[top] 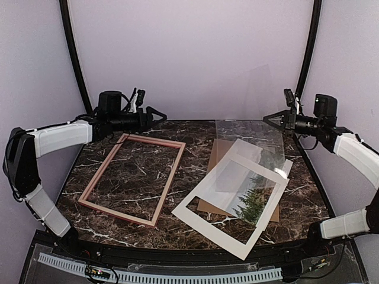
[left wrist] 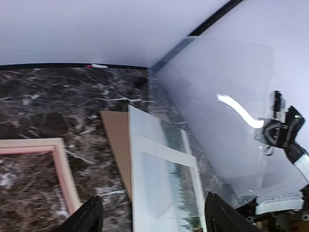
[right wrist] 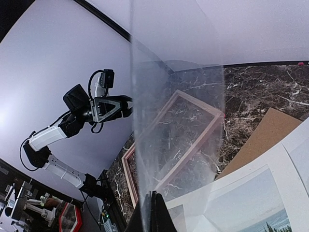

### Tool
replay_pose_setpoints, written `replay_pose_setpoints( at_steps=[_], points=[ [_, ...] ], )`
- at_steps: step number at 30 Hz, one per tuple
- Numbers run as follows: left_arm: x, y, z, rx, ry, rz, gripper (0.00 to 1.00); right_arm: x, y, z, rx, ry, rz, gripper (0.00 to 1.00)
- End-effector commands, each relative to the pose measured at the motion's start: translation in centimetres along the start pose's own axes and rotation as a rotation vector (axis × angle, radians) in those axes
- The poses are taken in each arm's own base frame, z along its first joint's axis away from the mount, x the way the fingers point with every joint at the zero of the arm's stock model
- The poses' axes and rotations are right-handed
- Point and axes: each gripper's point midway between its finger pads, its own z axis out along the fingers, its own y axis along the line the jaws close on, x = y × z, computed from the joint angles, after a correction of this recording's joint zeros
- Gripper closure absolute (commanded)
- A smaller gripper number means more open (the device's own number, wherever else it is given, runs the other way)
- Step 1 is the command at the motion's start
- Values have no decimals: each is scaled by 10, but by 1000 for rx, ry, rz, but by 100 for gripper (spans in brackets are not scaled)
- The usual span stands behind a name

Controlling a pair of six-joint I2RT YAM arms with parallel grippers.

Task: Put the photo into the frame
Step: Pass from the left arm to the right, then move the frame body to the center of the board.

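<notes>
The pink-red frame [top: 171,177] lies flat and empty on the left half of the table, its corner also in the left wrist view [left wrist: 63,166]. The photo [top: 253,204] of conifers and pale sky lies on the right under an open white mat [top: 195,214], partly showing through it [left wrist: 179,193]. My left gripper [top: 160,115] hovers open above the frame's far edge, nothing between its fingers [left wrist: 89,217]. My right gripper [top: 269,118] is shut on the edge of a clear sheet [top: 249,137] [right wrist: 174,96], held up over the table's far right.
A brown cardboard backing board [top: 218,155] lies beneath the photo and mat. The marble table [top: 195,133] ends at a black rim near the arm bases. Purple walls close in on three sides.
</notes>
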Motion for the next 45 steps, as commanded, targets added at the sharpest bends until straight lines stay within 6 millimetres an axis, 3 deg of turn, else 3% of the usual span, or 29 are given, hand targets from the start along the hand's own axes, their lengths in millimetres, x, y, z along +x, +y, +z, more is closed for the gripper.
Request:
replay_pose_setpoints(
  at_steps=[1, 6, 12, 18, 24, 29, 38, 45],
  points=[
    [-5, 90, -61, -519, 20, 35, 19, -24, 35, -8, -55, -45, -43, 100],
    [-8, 179, -128, -833, 58, -31, 16, -35, 45, -8, -75, -62, -22, 100],
    [23, 264, -180, -1084, 176, -134, 16, -44, 55, -9, -111, -72, -17, 100],
    [48, 301, -193, -1173, 281, -202, 16, -44, 58, -9, -129, -68, -14, 100],
    [77, 307, -189, -1152, 343, -259, 17, -41, 54, -8, -124, -67, -5, 100],
    [97, 303, -184, -1105, 360, -304, 26, -42, 53, -7, -123, -67, 2, 100],
    [116, 277, -173, -1028, 338, -319, 43, -43, 49, -6, -108, -74, 12, 100],
    [147, 244, -152, -996, 367, -266, 47, -43, 46, -6, -91, -74, 21, 100]
  ],
)
